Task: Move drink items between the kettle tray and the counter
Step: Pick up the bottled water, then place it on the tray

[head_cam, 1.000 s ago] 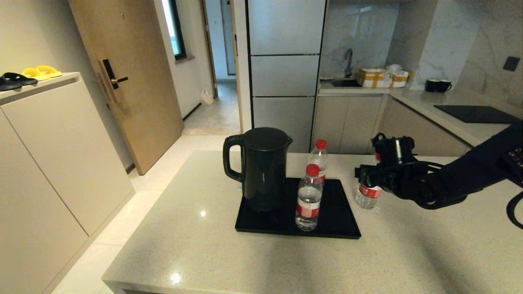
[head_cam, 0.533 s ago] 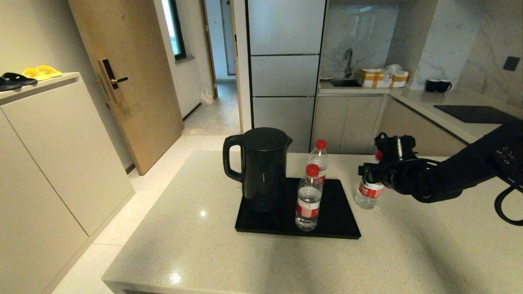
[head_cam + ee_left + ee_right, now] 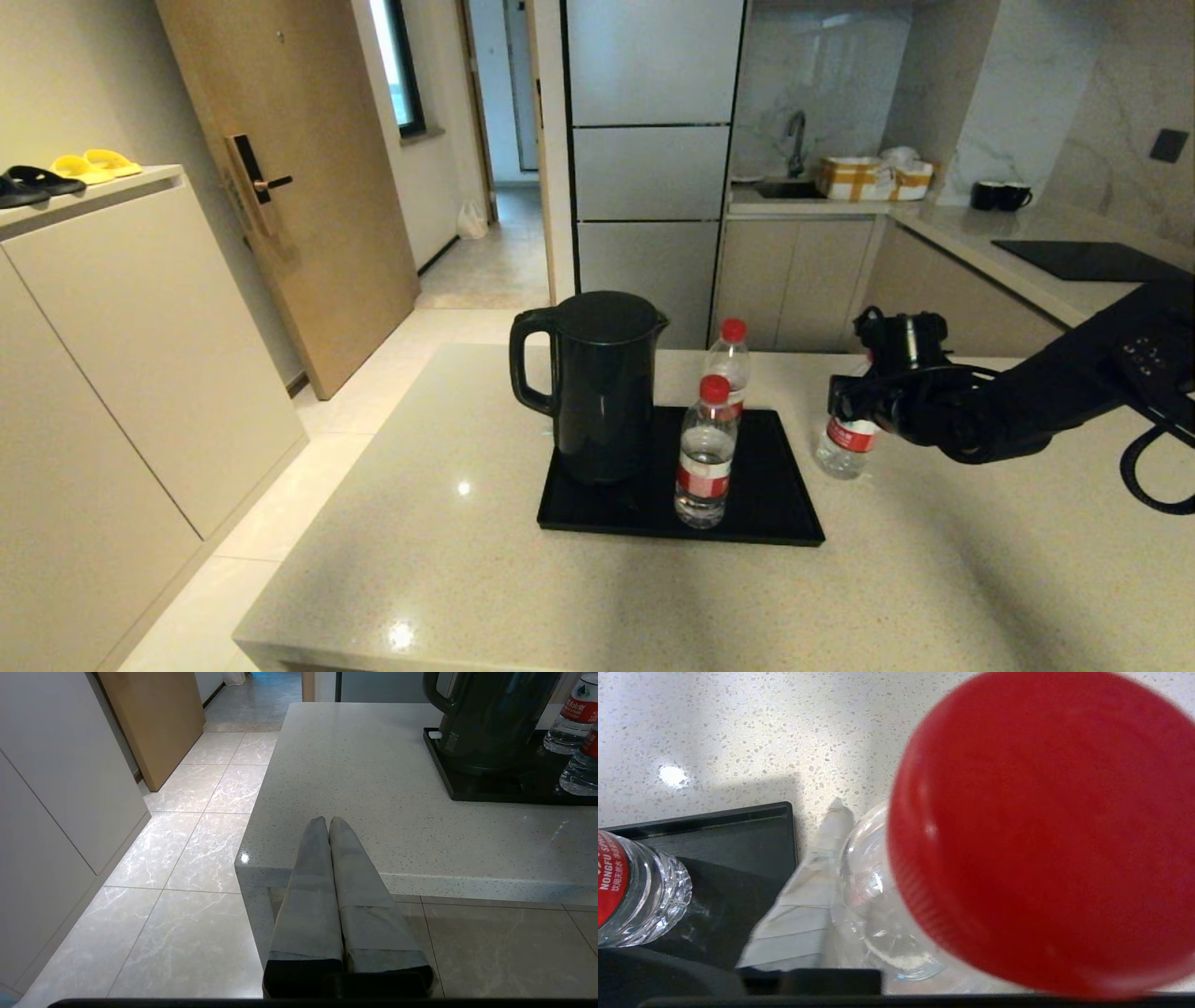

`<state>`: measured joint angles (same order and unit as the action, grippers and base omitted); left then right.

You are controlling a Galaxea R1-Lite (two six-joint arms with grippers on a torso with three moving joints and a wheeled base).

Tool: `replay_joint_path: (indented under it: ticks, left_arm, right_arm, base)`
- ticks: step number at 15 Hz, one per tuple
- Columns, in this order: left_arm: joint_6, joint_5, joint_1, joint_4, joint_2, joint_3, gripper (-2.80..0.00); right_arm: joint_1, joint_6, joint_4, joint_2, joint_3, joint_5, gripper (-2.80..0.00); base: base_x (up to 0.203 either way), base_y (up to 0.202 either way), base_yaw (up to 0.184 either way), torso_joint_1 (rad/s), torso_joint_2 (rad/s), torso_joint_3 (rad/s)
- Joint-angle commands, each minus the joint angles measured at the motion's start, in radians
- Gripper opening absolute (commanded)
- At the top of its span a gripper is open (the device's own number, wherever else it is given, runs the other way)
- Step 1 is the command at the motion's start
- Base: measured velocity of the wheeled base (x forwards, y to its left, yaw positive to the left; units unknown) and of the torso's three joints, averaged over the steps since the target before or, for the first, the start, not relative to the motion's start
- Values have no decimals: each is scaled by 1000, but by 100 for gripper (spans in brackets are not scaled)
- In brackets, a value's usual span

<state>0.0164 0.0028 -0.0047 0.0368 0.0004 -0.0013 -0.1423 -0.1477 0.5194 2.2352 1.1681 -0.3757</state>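
1. I see the right gripper (image 3: 845,403) on the counter (image 3: 560,579) at about 3 o'clock from the kettle tray (image 3: 775,523), set around the upper part of the third water bottle (image 3: 843,450).
2. In the right wrist view one pale finger (image 3: 808,905) lies against the clear shoulder of that bottle (image 3: 868,914), right under its red cap (image 3: 1045,830). The other finger is hidden, so I cannot tell whether the grip is closed tight or not.
3. That bottle stands upright on the bare counter, just beside the tray's right rim and not on the tray.
4. Two more bottles stand on the tray: the near bottle (image 3: 705,457) towards its 6 o'clock edge, and the far bottle (image 3: 729,366) behind it towards 12 o'clock.
5. The black kettle (image 3: 593,383) fills the tray's left half, at 9 o'clock from the near bottle, handle pointing left.
6. My left gripper (image 3: 329,826) is parked off the counter's near corner, over the tiled floor (image 3: 187,858), its two grey fingers pressed together and holding nothing.
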Motion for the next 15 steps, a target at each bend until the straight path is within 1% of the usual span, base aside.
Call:
replay_joint_path:
  ticks: [1,3,5,6,8,9,10,11,12,15]
  left_arm:
    - [0,0,0,0,0,0,-280]
    - [0,0,0,0,0,0,-280]
    - [0,0,0,0,-1,0,-280]
    - [0,0,0,0,0,1,-280]
    - [0,0,0,0,0,1,-280]
    - [0,0,0,0,-2,0,-280]
    - [0,0,0,0,-1,0,-280]
    - [0,0,0,0,-2,1,-280]
    - [0,0,0,0,0,0,-280]
    - [-1,0,0,0,0,0,-280]
  right_arm:
    - [0,-1,2,-8,-7,-2,-280]
    - [-3,-2,-1,-35,-24,-1,-280]
    - [-26,-6,-30,-130,-54,3,-280]
    - [-51,-8,-56,-197,-69,6,-280]
    - [-127,-8,-101,-323,-103,4,-280]
    - [-188,-6,-117,-372,-123,1,-280]
    - [-238,-5,-130,-407,-143,-5,-280]
    - [-279,-5,-142,-419,-155,-27,-280]
    - [-312,-7,-143,-414,-173,-74,-280]
    - [-349,-11,-133,-371,-214,-100,-280]
  base:
    - [0,0,0,0,0,0]
    - [0,0,0,0,0,0]
    - [0,0,0,0,0,0]
    - [0,0,0,0,0,0]
    - [0,0,0,0,0,0]
    - [0,0,0,0,0,0]
    - [0,0,0,0,0,0]
    - [0,0,0,0,0,0]
    - [0,0,0,0,0,0]
    - [0,0,0,0,0,0]
